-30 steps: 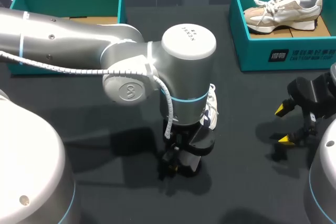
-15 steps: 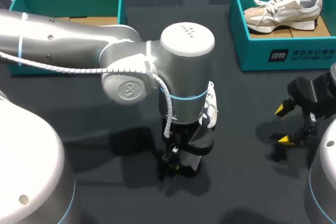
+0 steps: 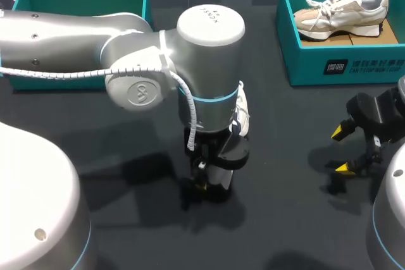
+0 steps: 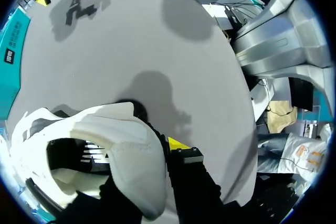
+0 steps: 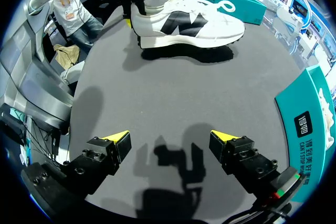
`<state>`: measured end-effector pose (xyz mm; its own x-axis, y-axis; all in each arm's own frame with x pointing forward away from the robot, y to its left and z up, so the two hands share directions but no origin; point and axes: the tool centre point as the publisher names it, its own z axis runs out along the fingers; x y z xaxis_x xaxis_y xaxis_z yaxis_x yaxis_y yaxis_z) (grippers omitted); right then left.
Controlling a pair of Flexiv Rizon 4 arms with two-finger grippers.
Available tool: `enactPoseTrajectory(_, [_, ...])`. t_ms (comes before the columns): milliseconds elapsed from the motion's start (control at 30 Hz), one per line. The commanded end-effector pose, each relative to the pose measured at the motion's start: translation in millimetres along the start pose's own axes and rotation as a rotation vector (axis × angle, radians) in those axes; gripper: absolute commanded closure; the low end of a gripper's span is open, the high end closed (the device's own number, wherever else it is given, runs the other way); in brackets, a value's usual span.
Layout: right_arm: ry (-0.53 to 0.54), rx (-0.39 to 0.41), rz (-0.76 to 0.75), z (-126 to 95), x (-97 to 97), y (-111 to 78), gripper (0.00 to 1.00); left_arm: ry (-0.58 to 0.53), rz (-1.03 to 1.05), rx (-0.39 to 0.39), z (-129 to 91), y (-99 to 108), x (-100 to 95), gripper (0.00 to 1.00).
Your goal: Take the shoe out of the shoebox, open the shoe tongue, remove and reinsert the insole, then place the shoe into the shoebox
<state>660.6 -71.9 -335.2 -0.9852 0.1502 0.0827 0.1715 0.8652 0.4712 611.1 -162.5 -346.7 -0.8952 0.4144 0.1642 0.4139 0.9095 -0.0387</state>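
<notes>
**Two shoeboxes, two shoes, one shoe out on the table**

Nearest, the right gripper (image 5: 169, 137) hangs just above the table (image 3: 285, 219), its fingers spread wide with nothing between them. At mid-table the left gripper (image 3: 209, 188) is clamped on the heel of the white shoe (image 5: 189, 24), one finger inside the collar and one outside. At the far edge stand two teal boxes. The right shoebox (image 3: 342, 67) holds one beige shoe (image 3: 342, 14) sitting upright. The left shoebox (image 3: 82, 1) shows only its teal inner walls and is partly hidden by the arm.
</notes>
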Motion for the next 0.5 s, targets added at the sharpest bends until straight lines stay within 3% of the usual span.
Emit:
enactPoseTrajectory(33, [-0.002, 0.002, 0.000, -1, 1.6, -0.2, 0.00, -0.012, -0.010, 0.008, -28, 15, 6.8, 1.00])
enactPoseTrajectory(333, [-0.002, 0.002, 0.000, -1, 1.6, -0.2, 0.00, 0.004, -0.059, 0.031, -68, 38, -11.8, 1.00])
enactPoseTrajectory(500, [-0.002, 0.002, 0.000, -1, 1.6, -0.2, 0.00, 0.027, -0.112, 0.050, -107, 61, -31.8, 1.00])
